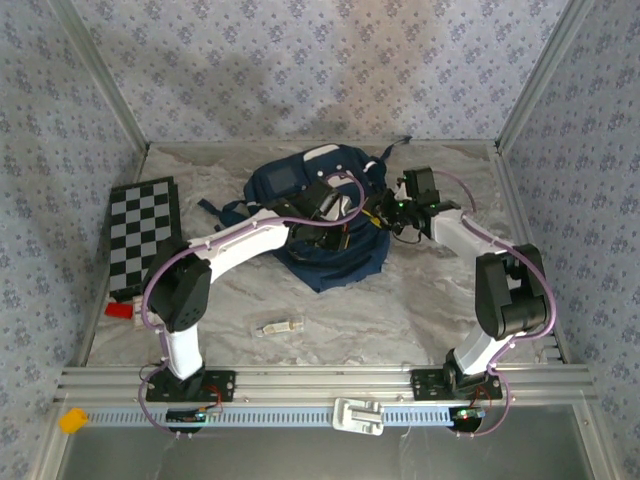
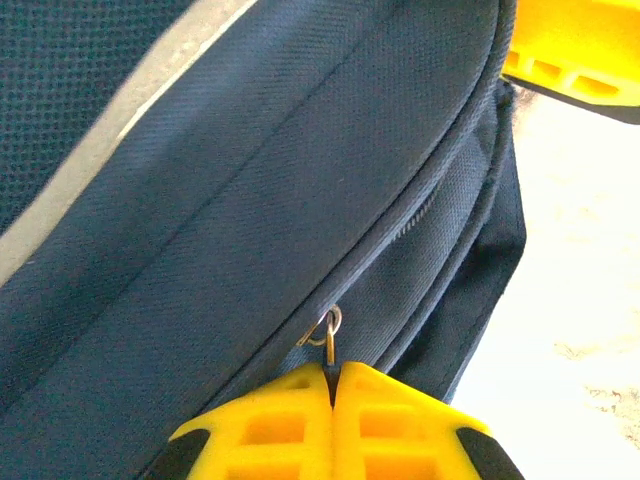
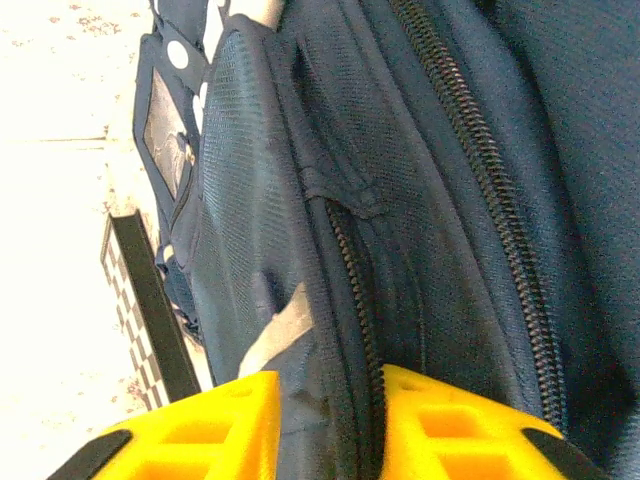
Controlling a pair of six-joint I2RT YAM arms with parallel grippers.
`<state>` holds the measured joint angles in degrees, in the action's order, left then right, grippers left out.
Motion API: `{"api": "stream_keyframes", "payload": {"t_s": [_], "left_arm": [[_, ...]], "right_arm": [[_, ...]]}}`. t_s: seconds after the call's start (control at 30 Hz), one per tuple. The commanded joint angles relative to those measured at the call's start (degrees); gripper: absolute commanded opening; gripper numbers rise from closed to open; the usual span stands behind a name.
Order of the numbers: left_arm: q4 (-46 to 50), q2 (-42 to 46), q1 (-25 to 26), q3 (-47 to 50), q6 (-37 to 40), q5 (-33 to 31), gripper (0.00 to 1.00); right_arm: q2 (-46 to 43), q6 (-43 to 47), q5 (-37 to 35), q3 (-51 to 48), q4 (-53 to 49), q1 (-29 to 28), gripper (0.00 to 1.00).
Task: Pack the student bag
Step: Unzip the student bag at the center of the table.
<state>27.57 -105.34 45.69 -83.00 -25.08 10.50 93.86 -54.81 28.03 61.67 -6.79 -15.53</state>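
Marbled surface [image 1: 400, 300] is carrying the student bag [image 1: 345, 262]; left gripper [image 2: 332, 375] is pinching its zipper pull [image 2: 330, 335] (track running ahead-right of the jaws), right gripper [image 3: 320, 385] is clamping bag fabric.

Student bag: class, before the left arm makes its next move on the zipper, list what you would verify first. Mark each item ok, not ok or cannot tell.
1. Hold on the zipper pull: the left gripper has its jaws shut on the tab. Ok.
2. Bracing of the student bag: a fabric fold fills the gap between the jaws of the right gripper. Ok.
3. Compartment open for packing: the zipper line beyond the pull looks closed. Not ok.
4. Grip firm enough for a pull: cannot tell.
5. Something ready to load: the chessboard lies flat on the table, left of the bag. Ok.
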Motion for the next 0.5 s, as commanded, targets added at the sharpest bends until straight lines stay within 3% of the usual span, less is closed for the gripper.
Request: {"api": "stream_keyframes", "payload": {"t_s": [0.0, 0.1, 0.3, 0.47], "left_arm": [[-1.1, 0.8, 0.0, -2.3, 0.9, 0.5, 0.0], [1.1, 2.8, -0.1, -0.3, 2.0, -2.3, 0.0], [4.8, 11.0, -1.8, 10.0, 3.7, -9.4, 0.0], [4.2, 16.9, -7.1, 18.8, 4.9, -10.6, 0.0]], "right_arm": [[-1.3, -1.3, 2.0, 0.5, 0.9, -1.7, 0.12], [-1.4, 0.6, 1.5, 1.0, 0.0, 0.2, 0.01], [0.4, 6.0, 4.2, 5.2, -3.4, 4.3, 0.0], [1.9, 10.4, 6.0, 9.8, -7.0, 6.8, 0.0]]}}
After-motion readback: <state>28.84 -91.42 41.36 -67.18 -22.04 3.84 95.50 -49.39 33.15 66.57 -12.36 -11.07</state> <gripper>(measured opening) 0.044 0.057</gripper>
